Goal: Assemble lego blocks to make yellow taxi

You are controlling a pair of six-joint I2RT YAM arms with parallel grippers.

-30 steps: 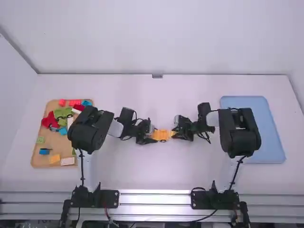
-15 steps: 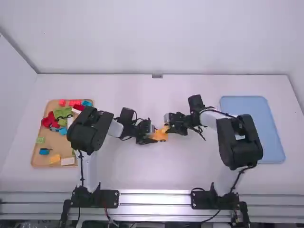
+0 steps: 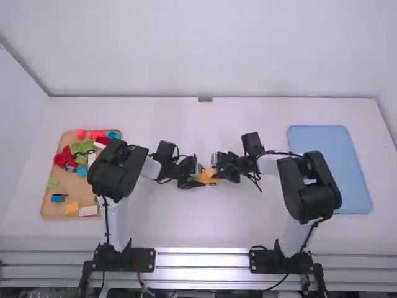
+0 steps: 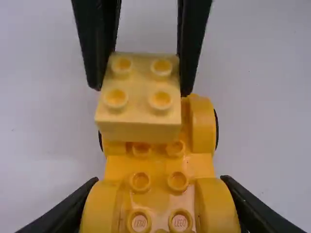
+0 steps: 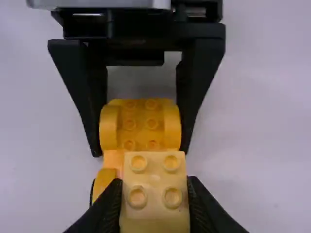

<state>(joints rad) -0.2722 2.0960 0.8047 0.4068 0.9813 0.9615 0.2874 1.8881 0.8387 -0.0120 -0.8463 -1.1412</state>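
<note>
Block (image 5: 154, 182) between right jaws, apparently above chassis (image 4: 159, 165)

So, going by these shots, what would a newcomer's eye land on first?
Probably the middle of the table, where the left gripper grips a yellow wheeled car base and the right gripper holds a paler yellow four-stud block over it. Next, likely the wooden tray of colorful pieces at the high view's left, then the plain blue tray at its right.

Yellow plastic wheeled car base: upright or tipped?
Upright: the base has its studs facing up, with black wheels at its sides.
</note>
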